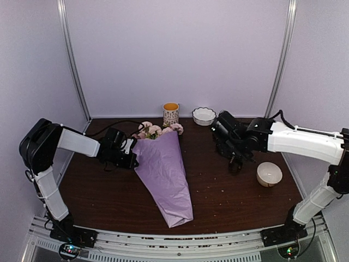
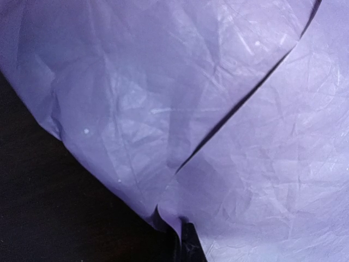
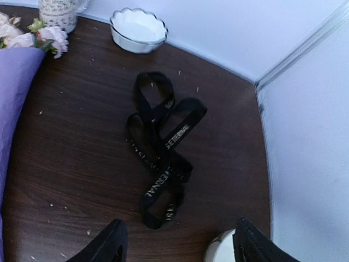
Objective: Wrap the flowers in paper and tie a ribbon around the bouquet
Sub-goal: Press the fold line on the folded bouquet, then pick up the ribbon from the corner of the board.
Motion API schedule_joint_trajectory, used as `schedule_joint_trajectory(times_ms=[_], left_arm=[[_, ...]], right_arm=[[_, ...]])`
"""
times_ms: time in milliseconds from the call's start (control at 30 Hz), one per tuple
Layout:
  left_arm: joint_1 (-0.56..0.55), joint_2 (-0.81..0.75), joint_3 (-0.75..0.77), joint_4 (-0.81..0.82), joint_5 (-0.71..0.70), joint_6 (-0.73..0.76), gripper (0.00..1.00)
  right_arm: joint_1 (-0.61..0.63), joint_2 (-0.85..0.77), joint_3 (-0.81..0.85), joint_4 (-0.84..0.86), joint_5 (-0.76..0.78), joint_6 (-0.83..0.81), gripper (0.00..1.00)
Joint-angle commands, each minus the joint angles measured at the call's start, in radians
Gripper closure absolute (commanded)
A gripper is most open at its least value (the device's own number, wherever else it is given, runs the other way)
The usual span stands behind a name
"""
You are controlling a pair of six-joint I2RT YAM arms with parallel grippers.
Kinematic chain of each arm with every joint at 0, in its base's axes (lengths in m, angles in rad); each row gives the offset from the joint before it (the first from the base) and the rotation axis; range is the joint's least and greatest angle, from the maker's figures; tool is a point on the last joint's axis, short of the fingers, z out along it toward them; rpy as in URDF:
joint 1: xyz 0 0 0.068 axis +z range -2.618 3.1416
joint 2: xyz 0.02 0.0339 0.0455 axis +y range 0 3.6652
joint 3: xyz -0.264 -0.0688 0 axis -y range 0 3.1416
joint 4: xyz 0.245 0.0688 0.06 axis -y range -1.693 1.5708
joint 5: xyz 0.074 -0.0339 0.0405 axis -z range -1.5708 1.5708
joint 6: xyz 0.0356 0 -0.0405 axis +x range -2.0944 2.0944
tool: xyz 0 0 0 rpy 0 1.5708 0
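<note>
The bouquet lies in the middle of the table, a cone of lilac paper (image 1: 163, 174) with the pink flowers (image 1: 158, 131) sticking out at its far end. My left gripper (image 1: 130, 155) sits at the cone's left edge. In the left wrist view the left gripper (image 2: 182, 229) is shut, pinching a fold of the paper (image 2: 163, 109). The black ribbon (image 3: 163, 147) with pale lettering lies loosely looped on the table. My right gripper (image 3: 180, 248) hovers open just in front of it, holding nothing. In the top view the right gripper (image 1: 235, 161) hides most of the ribbon.
A patterned mug (image 1: 170, 113) and a scalloped white bowl (image 1: 204, 115) stand at the back. A plain white bowl (image 1: 269, 173) sits near the right gripper, by its right finger (image 3: 251, 245). White walls close in the dark wooden table (image 1: 229, 202).
</note>
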Motion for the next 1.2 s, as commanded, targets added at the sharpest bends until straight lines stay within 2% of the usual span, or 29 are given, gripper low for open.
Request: schedule_joint_trajectory(times_ms=[0, 67, 133, 233, 300, 333, 567, 633, 667, 733, 833, 967, 1067, 1167], left_arm=[[0.004, 0.044, 0.009, -0.101, -0.019, 0.014, 1.0], [0.005, 0.044, 0.013, -0.105, -0.009, 0.014, 1.0], [0.005, 0.043, 0.015, -0.108, -0.001, 0.015, 1.0], [0.006, 0.04, 0.015, -0.112, 0.002, 0.015, 1.0], [0.006, 0.037, 0.015, -0.112, 0.003, 0.016, 1.0], [0.006, 0.035, 0.015, -0.112, 0.004, 0.017, 1.0], [0.006, 0.024, 0.011, -0.109, 0.01, 0.02, 1.0], [0.006, 0.023, 0.012, -0.107, 0.015, 0.02, 1.0], [0.007, 0.024, 0.012, -0.106, 0.016, 0.019, 1.0], [0.006, 0.025, 0.012, -0.106, 0.017, 0.02, 1.0], [0.005, 0.026, 0.012, -0.106, 0.017, 0.02, 1.0], [0.006, 0.025, 0.014, -0.107, 0.018, 0.02, 1.0], [0.006, 0.028, 0.015, -0.108, 0.019, 0.02, 1.0], [0.006, 0.029, 0.018, -0.111, 0.017, 0.02, 1.0]], right_arm=[[-0.187, -0.013, -0.13, 0.17, -0.458, 0.064, 0.44], [-0.276, 0.028, -0.156, 0.193, -0.552, 0.09, 0.56], [-0.339, 0.085, -0.165, 0.204, -0.616, 0.104, 0.58], [-0.4, 0.159, -0.163, 0.235, -0.688, 0.1, 0.56], [-0.426, 0.208, -0.138, 0.235, -0.724, 0.098, 0.46], [-0.437, 0.232, -0.126, 0.237, -0.733, 0.097, 0.45], [-0.473, 0.354, -0.088, 0.243, -0.805, 0.106, 0.5], [-0.473, 0.369, -0.092, 0.254, -0.842, 0.105, 0.6], [-0.473, 0.373, -0.092, 0.261, -0.866, 0.102, 0.7], [-0.473, 0.366, -0.089, 0.262, -0.888, 0.093, 0.97], [-0.474, 0.294, -0.045, 0.238, -0.906, 0.05, 1.0], [-0.468, 0.076, 0.128, 0.168, -0.966, -0.054, 1.0], [-0.434, -0.129, 0.287, 0.203, -1.131, -0.109, 1.0], [-0.37, -0.288, 0.355, 0.36, -1.367, -0.105, 1.0]])
